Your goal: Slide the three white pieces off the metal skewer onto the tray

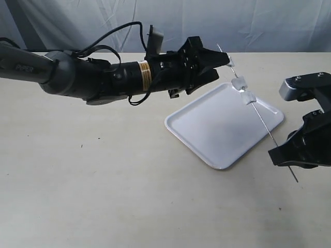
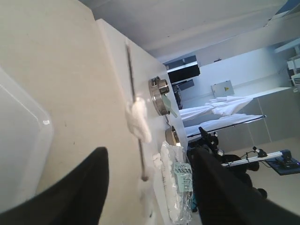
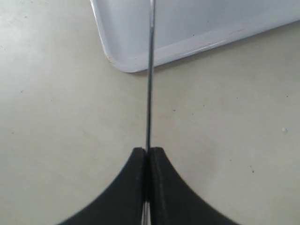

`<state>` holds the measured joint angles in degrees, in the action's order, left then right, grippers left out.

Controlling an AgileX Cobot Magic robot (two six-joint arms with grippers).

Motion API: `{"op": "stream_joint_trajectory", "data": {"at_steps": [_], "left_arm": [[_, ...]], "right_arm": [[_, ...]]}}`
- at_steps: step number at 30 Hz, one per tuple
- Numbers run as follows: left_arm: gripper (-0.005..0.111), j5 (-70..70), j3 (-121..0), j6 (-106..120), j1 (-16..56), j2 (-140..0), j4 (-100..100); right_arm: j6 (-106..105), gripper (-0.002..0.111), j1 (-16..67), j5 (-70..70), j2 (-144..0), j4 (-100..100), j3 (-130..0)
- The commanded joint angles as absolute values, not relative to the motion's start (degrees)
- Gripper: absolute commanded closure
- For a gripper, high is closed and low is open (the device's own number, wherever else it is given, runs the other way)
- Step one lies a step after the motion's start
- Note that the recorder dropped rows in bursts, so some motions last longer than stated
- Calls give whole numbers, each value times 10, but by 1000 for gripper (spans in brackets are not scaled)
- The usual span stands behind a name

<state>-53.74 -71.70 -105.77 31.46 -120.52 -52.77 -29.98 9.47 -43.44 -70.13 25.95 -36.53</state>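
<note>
The thin metal skewer slants over the far right corner of the white tray. My right gripper is shut on its lower end, and the rod leaves the closed fingertips toward the tray's rim. Three white pieces are threaded on the upper half, at the top, in the middle and lowest. My left gripper stands open beside the top piece. In the left wrist view one piece on the rod lies ahead of the open gripper.
The beige table runs to a far edge under a white cloth backdrop. Past the table's right edge the left wrist view shows a clear bag of white items and round metal parts. The left arm stretches across from the left.
</note>
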Motion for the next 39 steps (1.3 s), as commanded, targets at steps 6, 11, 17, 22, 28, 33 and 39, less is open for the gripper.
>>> {"op": "stream_joint_trajectory", "data": {"at_steps": [6, 11, 17, 22, 28, 33, 39], "left_arm": [[55, -489, -751, -1059, 338, -1209, -522], [55, -487, -764, -1059, 338, -1209, -520], [55, -481, -766, -1058, 338, -1209, -525], [55, -460, -766, -1056, 338, -1209, -531], [59, -451, -766, -1056, 338, -1209, -536], [64, -450, -766, -1054, 338, -1209, -536], [72, -450, -766, -1054, 338, -1209, -535]], "right_arm": [[-299, 109, 93, -436, -695, 262, -362], [-299, 109, 93, -442, -695, 261, -362], [-299, 109, 93, -444, -695, 259, -362], [-299, 109, 93, -443, -695, 259, -362], [-299, 109, 93, -439, -695, 259, -362], [-299, 109, 93, -438, -695, 257, -362], [-299, 109, 93, -436, -695, 255, -362]]}}
